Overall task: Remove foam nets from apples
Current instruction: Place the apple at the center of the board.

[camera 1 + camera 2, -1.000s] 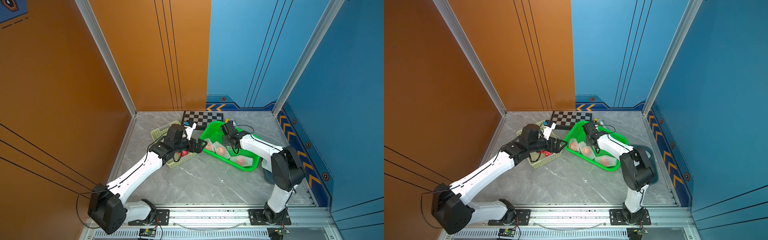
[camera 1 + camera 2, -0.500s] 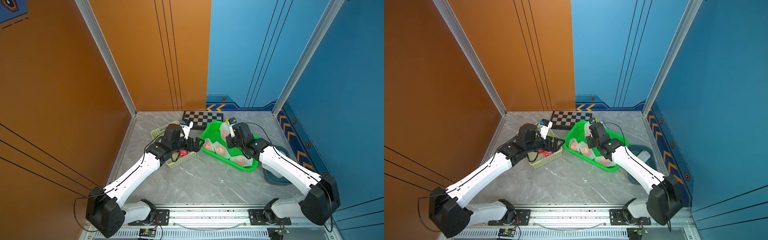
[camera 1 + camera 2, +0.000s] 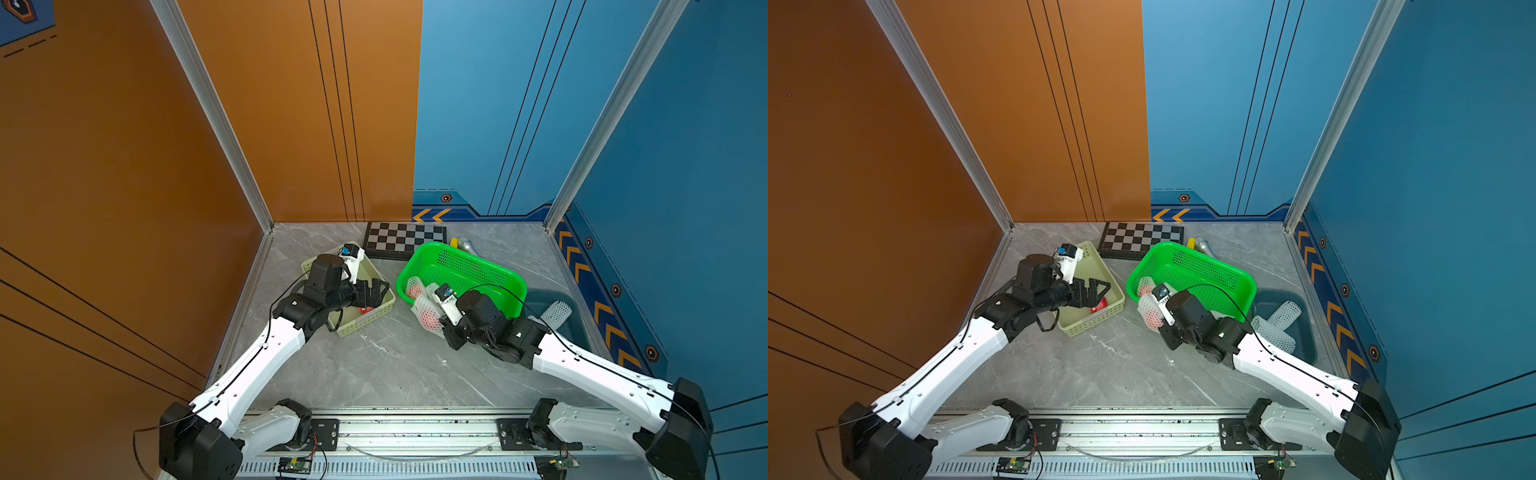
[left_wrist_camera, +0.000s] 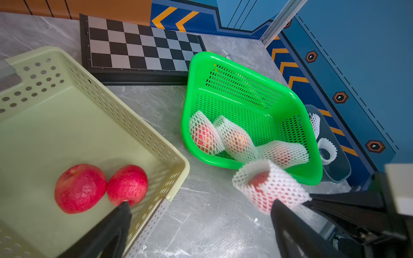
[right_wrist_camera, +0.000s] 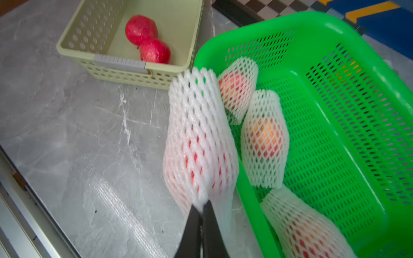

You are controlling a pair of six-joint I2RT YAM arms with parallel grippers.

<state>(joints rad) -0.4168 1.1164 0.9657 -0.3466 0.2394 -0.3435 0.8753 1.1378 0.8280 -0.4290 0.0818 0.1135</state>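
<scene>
Now, both top views: my right gripper [image 3: 441,328] has carried one netted apple [image 3: 424,316] out past the green basket [image 3: 432,246] rim, over the table [image 3: 374,365]; half a second ago it hung over the basket. Left wrist: my left gripper [image 4: 201,202] gapes empty above two bare apples [image 4: 80,187] in the beige basket [image 4: 138,129]. Right wrist: fingers [image 5: 191,227] pinch only the foam net [image 5: 199,138] end; the apple could slip out, roll.

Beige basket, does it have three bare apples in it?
No, the left wrist view shows only two bare apples lying in the beige basket, side by side.
</scene>
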